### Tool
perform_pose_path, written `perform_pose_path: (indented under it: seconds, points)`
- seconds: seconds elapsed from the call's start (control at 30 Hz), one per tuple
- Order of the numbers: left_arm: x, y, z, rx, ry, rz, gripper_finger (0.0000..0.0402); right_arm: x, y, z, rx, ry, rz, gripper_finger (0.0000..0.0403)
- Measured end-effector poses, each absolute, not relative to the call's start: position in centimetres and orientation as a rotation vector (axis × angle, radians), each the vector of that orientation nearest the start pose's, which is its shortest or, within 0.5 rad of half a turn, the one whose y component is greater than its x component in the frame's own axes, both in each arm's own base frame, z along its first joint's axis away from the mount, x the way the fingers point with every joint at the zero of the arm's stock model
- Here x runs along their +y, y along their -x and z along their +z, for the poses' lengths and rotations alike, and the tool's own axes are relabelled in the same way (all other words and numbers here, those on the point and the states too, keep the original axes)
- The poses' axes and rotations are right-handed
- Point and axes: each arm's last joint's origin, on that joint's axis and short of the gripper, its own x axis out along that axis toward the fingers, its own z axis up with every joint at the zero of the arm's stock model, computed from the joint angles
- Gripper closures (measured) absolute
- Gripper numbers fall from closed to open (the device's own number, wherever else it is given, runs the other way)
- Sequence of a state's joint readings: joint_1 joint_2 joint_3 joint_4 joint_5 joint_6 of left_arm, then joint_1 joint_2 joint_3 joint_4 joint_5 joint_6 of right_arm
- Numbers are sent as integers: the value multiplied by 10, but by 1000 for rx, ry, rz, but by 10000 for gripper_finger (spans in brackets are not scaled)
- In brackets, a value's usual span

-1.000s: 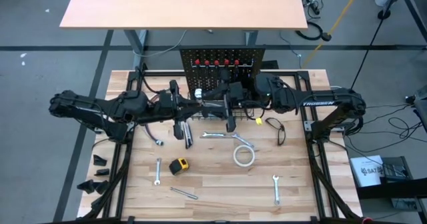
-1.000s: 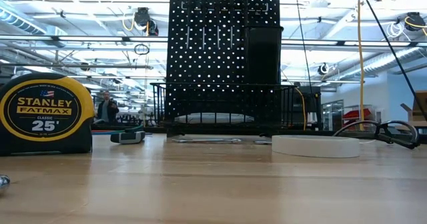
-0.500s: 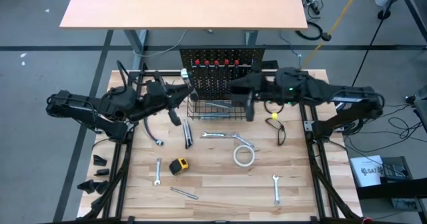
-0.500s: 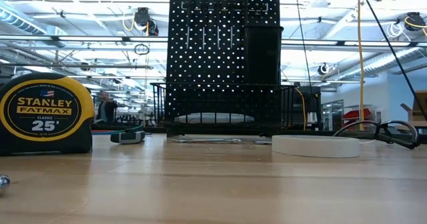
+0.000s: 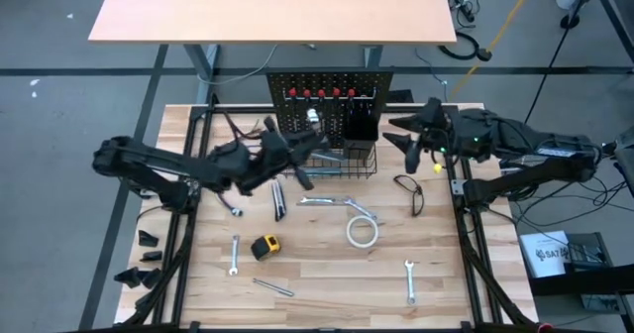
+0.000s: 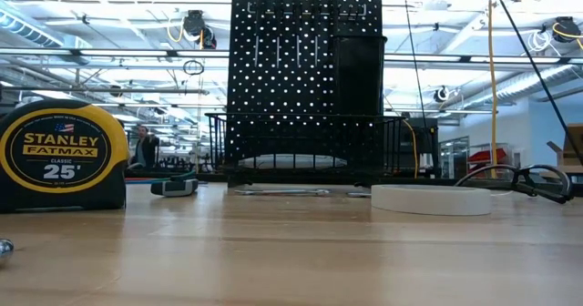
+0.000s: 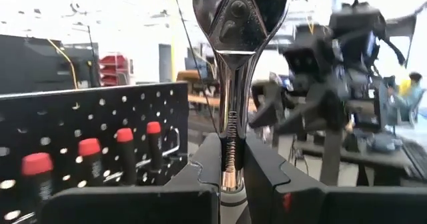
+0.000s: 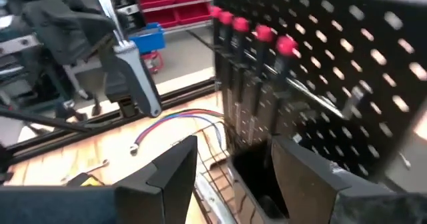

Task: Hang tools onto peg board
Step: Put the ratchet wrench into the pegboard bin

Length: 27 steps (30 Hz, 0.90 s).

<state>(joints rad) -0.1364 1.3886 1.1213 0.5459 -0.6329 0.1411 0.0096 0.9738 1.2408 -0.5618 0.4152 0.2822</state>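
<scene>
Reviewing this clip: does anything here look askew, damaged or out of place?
Nothing stands out. The peg board stands upright with red-handled screwdrivers in a row. Loose tools lie flat on the table. The left gripper holds a wrench; the right gripper is open, empty, beside the board.

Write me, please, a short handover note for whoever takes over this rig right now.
Left claw: shut on a silver wrench, raised near the peg board.
Right claw: open, empty, right of the board.
Done: red-handled screwdrivers hang on the board.
Left on the table: tape measure, white tape roll, glasses, utility knife, several wrenches, e.g..
Next: probably hang the held wrench.
</scene>
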Motion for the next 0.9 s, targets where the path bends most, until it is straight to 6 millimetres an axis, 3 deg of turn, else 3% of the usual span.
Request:
perform_pose_path:
  seconds: [0.17,0.33,0.57,0.77,0.9]
  points:
    - [-17,-339,363,-265,-18,551,373,-9,-166,393,203,-284,-447,215]
    - [-14,-375,358,-238,-86,563,373,-9,-160,372,197,-334,-448,215]
    - [-15,-419,349,-196,-217,592,373,-9,-158,365,199,-335,-445,215]
    - [-2,-438,333,-152,-305,612,373,-9,-158,365,206,-309,-439,215]
    - [7,-438,337,-171,-315,630,373,-8,-158,365,210,-307,-420,215]
